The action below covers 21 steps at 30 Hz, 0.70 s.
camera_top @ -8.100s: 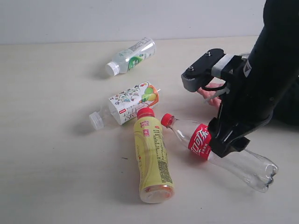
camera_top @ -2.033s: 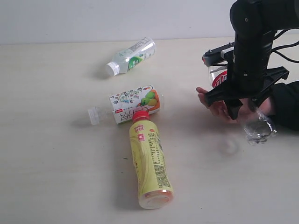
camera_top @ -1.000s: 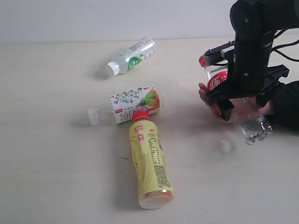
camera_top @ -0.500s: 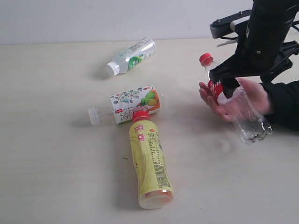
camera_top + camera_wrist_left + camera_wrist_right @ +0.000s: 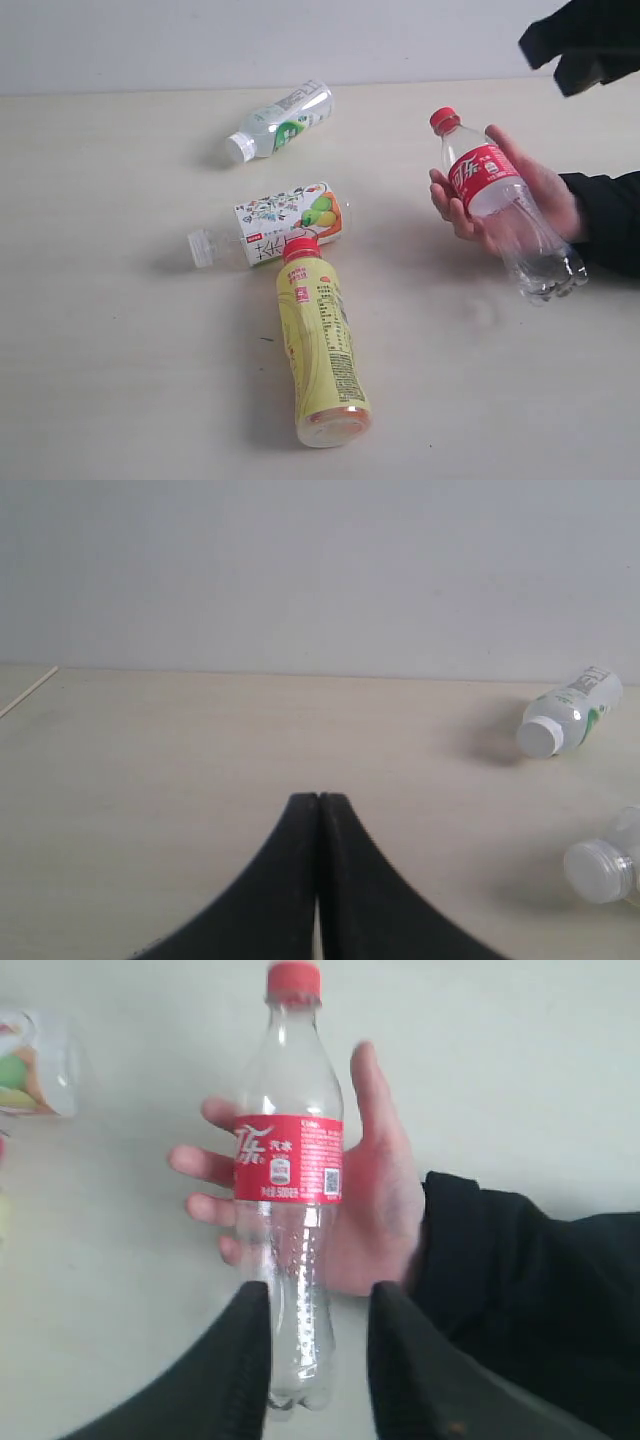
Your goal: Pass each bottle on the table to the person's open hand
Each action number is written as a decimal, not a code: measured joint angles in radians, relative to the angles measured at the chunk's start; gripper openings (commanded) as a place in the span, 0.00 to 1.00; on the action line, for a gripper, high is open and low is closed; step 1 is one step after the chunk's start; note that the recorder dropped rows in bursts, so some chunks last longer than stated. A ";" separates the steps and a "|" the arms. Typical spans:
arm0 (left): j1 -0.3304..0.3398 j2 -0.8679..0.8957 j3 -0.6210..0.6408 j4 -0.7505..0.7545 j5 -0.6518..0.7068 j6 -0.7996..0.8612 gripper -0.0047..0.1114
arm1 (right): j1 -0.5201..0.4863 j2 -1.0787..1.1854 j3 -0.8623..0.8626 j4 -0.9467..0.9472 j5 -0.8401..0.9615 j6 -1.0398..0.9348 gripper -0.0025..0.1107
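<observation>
Up and away goes the right arm (image 5: 585, 45), now only a dark blur toward the far right corner of the tabletop (image 5: 120, 350), and the cola bottle (image 5: 483, 178) it carried lies in the person's hand (image 5: 548, 195). Handover made!

Count them: four bottles, two pincers, one hand. Three bottles lie on their sides on the tabletop and one is off it.

The cola bottle is clear and empty-looking, with a red cap and a red label in white lettering. It lies slanted across the open palm on the right side of the tabletop, cap toward the far edge. The right wrist view shows the same bottle (image 5: 288, 1160) across the hand (image 5: 375, 1210), fingers curling under it. The right pincer (image 5: 320, 1295) has its jaws apart and grips nothing.

Near the far edge lies the small green-and-white bottle (image 5: 282, 120). In the middle lies the fruit-label bottle (image 5: 285, 225), its white cap toward the left edge. The yellow bottle (image 5: 322, 350) lies just nearside of it, red cap up against that label.

Over on the left, the left pincer (image 5: 319, 810) has its jaws pressed together, empty, above bare tabletop.
</observation>
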 measured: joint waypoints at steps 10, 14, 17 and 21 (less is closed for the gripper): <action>0.000 0.000 0.000 0.000 0.000 0.000 0.04 | 0.000 -0.623 0.390 0.107 -0.295 -0.107 0.02; 0.000 0.000 0.000 0.000 0.000 0.000 0.04 | 0.000 -0.869 0.614 0.111 -0.419 -0.125 0.02; 0.000 0.000 0.000 0.000 0.000 0.000 0.04 | 0.005 -1.025 0.755 0.111 -0.507 -0.139 0.02; 0.000 0.000 0.000 0.000 0.000 0.000 0.04 | 0.009 -1.160 0.878 0.111 -0.672 -0.183 0.02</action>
